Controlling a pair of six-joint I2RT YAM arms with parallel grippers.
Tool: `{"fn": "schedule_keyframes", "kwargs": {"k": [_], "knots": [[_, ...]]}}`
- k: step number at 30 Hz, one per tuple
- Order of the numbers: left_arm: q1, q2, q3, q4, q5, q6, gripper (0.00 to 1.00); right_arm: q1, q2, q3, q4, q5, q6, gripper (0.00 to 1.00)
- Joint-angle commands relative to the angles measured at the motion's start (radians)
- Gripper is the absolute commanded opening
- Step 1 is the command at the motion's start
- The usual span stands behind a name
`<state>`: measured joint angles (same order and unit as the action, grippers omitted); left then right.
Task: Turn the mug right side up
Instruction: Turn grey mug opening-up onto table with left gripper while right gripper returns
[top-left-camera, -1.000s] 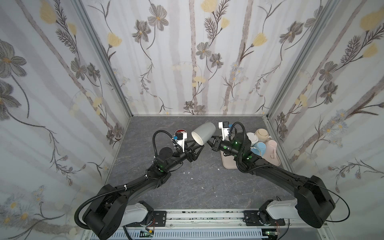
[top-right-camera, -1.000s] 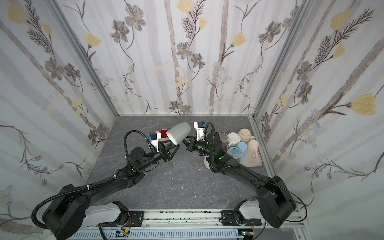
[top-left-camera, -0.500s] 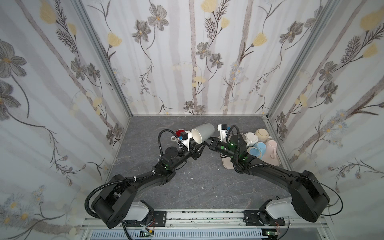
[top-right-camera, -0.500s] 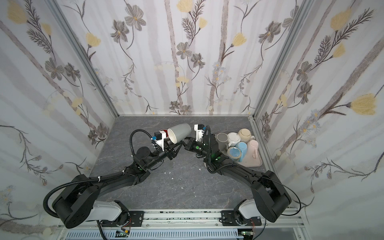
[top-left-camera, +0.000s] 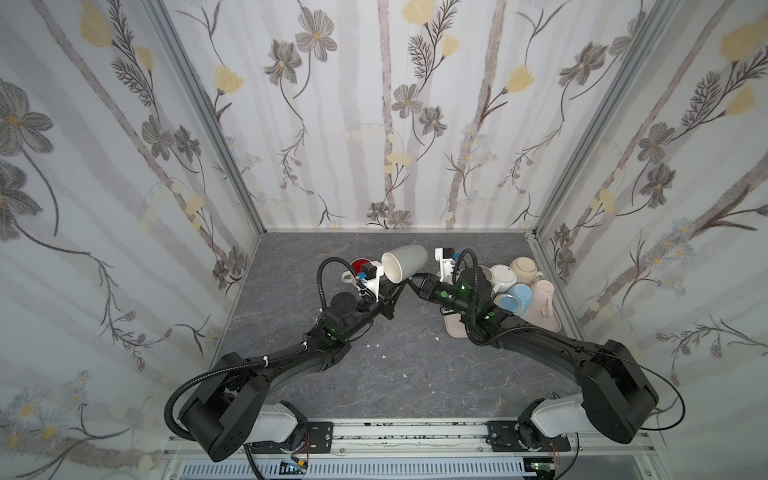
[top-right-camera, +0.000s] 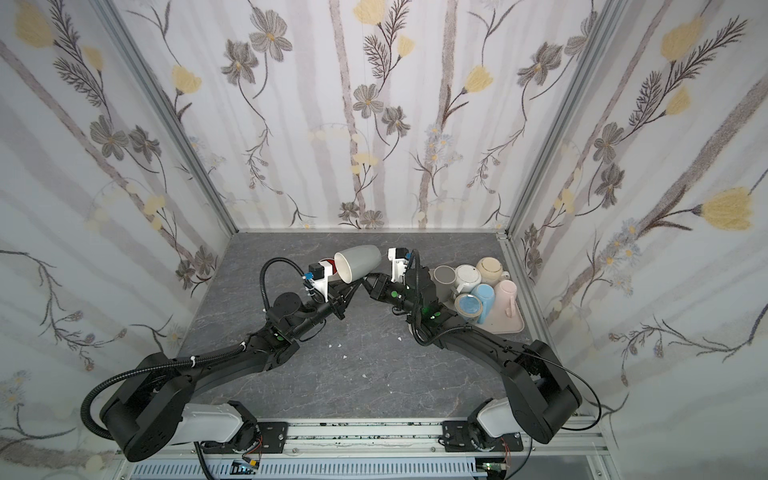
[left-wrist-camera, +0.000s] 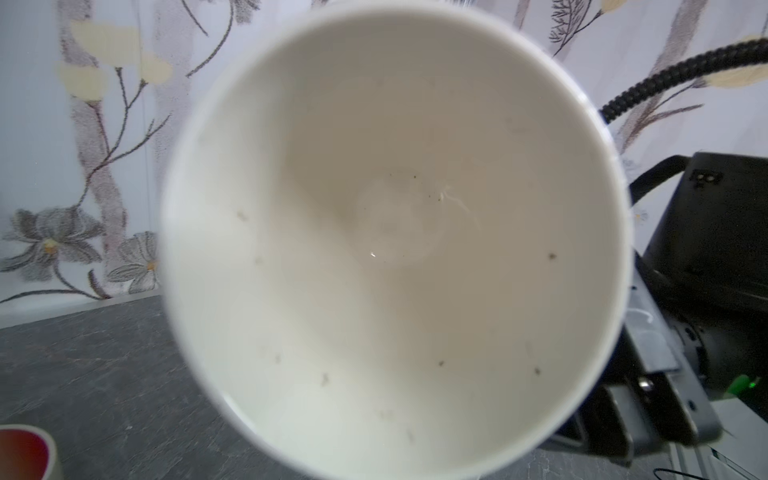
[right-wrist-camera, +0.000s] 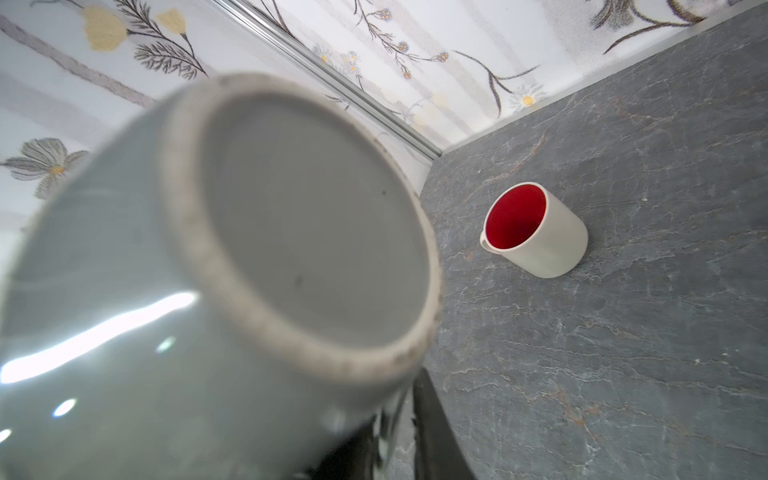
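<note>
Grey-glazed, the mug (top-left-camera: 405, 262) is seen in both top views lifted on its side above the table (top-left-camera: 415, 374), toward its far edge. Its mouth is turned to the left gripper (top-left-camera: 397, 286), which has just been closed on the lower rim. The right gripper (top-left-camera: 415, 283) is being eased; whether it is clear cannot be told. The left wrist view is filled by the mug's white inside. In the right wrist view its base is shown, a dark finger (right-wrist-camera: 432, 436) beside it. A handover is judged under way, ahead of setting the mug upright.

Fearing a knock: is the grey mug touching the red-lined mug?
Apart. The right wrist view shows bare table between the grey mug and the red-lined mug.
</note>
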<state>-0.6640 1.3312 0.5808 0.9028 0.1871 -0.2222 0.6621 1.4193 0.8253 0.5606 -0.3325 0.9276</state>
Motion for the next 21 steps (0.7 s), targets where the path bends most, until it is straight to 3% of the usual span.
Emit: {"fn": "schedule_keyframes", "kwargs": {"k": [1, 4, 9, 14, 21], "knots": [[0.010, -0.017, 0.034, -0.101, -0.045, 0.051, 0.00, 0.003, -0.013, 0.024, -0.046, -0.044, -0.088, 0.34], [0.024, -0.020, 0.060, -0.191, -0.059, 0.084, 0.00, 0.001, -0.016, 0.045, -0.108, -0.064, -0.131, 0.44], [0.075, -0.024, 0.118, -0.343, -0.040, 0.204, 0.00, -0.008, -0.033, 0.073, -0.241, -0.071, -0.208, 0.48], [0.187, -0.041, 0.229, -0.601, 0.098, 0.348, 0.00, -0.059, -0.090, 0.056, -0.371, -0.058, -0.275, 0.51], [0.318, -0.012, 0.381, -0.969, 0.287, 0.620, 0.00, -0.217, -0.191, 0.021, -0.586, -0.009, -0.358, 0.53]]}}
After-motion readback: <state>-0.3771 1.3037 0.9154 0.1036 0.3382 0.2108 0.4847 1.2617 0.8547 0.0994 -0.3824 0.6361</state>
